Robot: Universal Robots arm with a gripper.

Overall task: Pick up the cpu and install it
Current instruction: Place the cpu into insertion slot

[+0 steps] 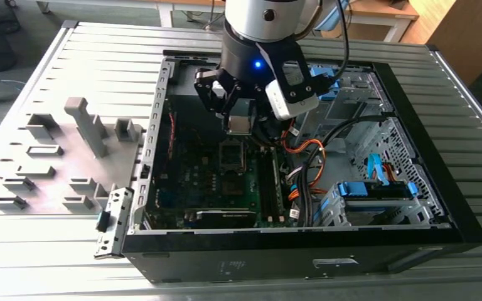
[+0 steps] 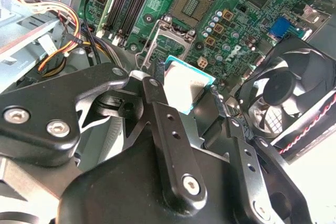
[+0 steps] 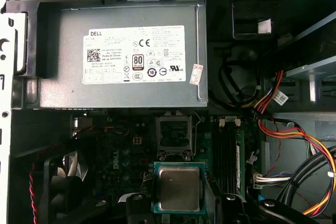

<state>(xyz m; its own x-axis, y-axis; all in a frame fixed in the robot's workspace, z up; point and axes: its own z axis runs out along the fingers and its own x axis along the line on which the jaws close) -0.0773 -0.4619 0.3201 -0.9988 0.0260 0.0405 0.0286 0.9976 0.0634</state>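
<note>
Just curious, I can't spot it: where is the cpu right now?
In the first wrist view the cpu is clamped in the gripper above the motherboard, close to the empty socket; the grey power supply lies beyond that socket.

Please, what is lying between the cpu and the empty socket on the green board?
In the second wrist view, a metal clamp frame, swung open from the socket, stands between the socket and the cpu.

One cpu [image 3: 178,188], one computer case [image 1: 224,249], one power-supply box [image 3: 121,56], one fan [image 2: 286,90], perhaps nine grey fixtures [image 1: 88,125]
</note>
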